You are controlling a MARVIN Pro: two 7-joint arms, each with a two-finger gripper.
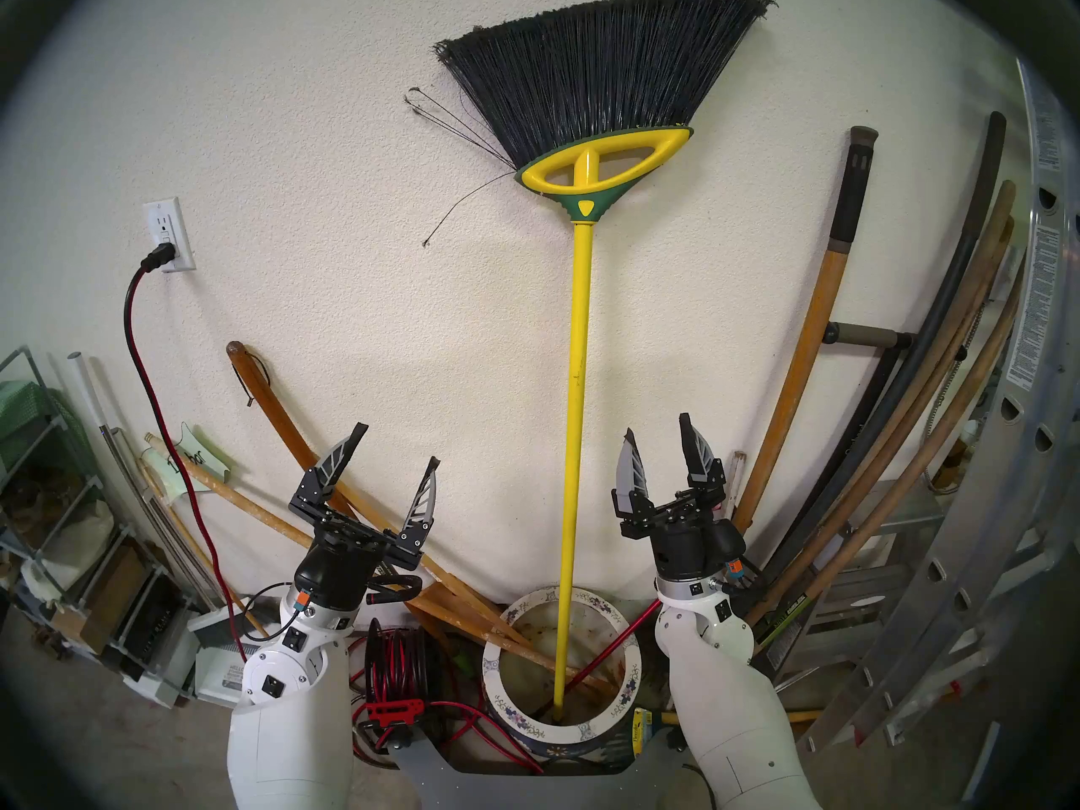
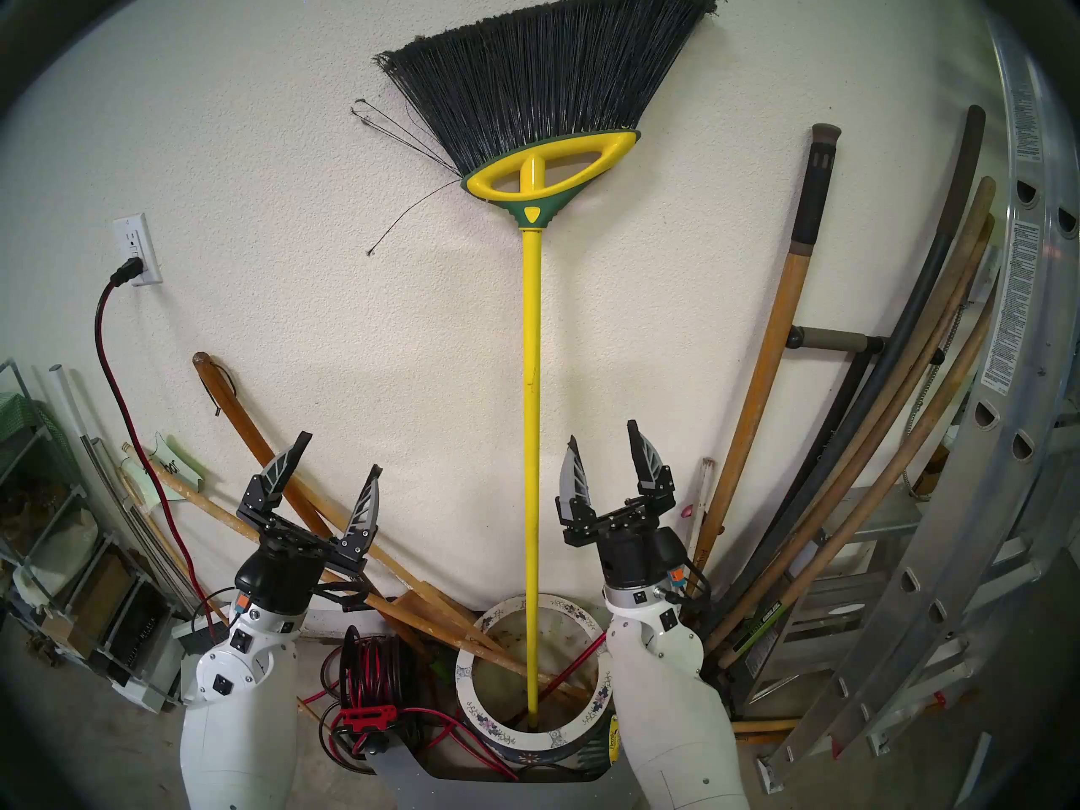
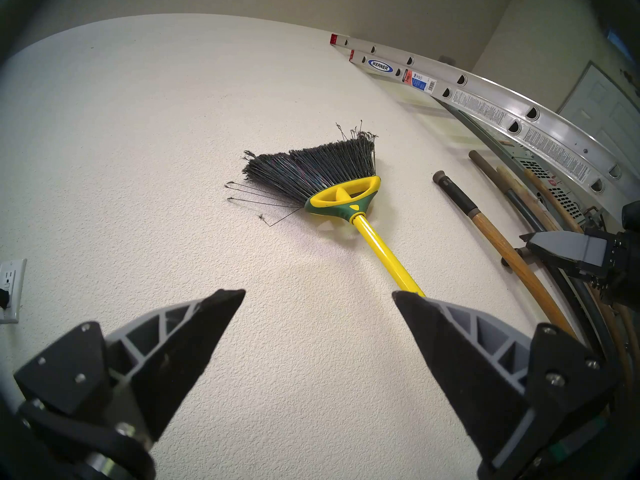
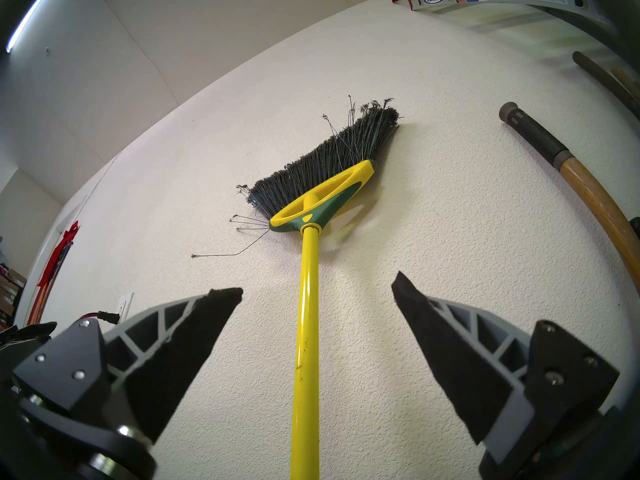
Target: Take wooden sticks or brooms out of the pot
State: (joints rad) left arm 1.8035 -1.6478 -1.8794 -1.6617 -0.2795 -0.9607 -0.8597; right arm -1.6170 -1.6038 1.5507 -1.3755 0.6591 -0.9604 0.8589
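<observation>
A broom [image 1: 575, 382] [image 2: 532, 394] with a yellow pole stands upright in the white flowered pot [image 1: 508, 727] [image 2: 467, 703], its black bristles fanned high against the wall. My left gripper [image 1: 396, 443] [image 2: 341, 451] is open, raised left of the pole and apart from it. My right gripper [image 1: 657, 428] [image 2: 602, 432] is open just right of the pole. In the right wrist view the pole [image 4: 306, 347] runs up between the open fingers of the right gripper [image 4: 317, 285], untouched. In the left wrist view the broom [image 3: 377, 243] passes behind the right finger of the left gripper [image 3: 318, 292].
Brown wooden poles [image 1: 374, 516] and a thin red rod [image 1: 608, 639] also lean in the pot. A red-and-black cord reel [image 1: 397, 674] sits left of it. Long-handled tools [image 1: 806, 347] and an aluminium ladder [image 1: 1040, 382] lean at the right; a shelf [image 1: 52, 499] stands at the left.
</observation>
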